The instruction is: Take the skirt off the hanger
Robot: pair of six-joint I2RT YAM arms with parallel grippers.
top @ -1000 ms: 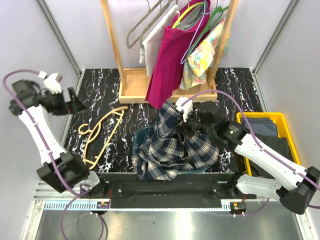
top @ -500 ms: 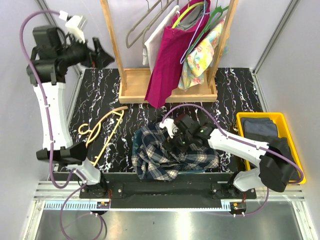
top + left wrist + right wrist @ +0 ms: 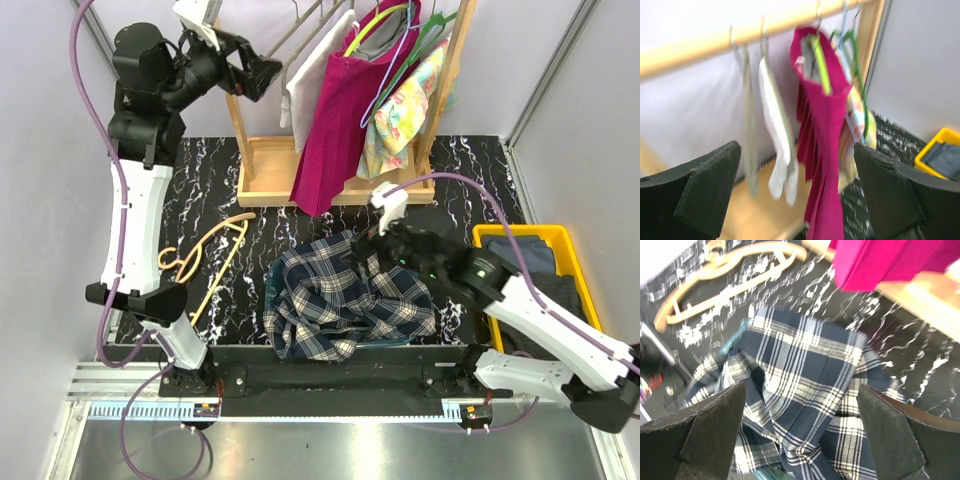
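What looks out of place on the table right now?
The navy-and-white plaid skirt lies in a crumpled heap at the near edge. A bare light wooden hanger lies loose on the black marbled table beside it.

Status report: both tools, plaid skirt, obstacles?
Tools: left tool open at rack; right tool open above plaid skirt. Skirt heaped, apart from wooden hanger. Nothing blocking.

The navy-and-white plaid fabric skirt (image 3: 345,300) lies crumpled in a loose heap, off any hanger, near the front middle; the light wooden clothes hanger (image 3: 212,236) lies flat to its left, apart from it.
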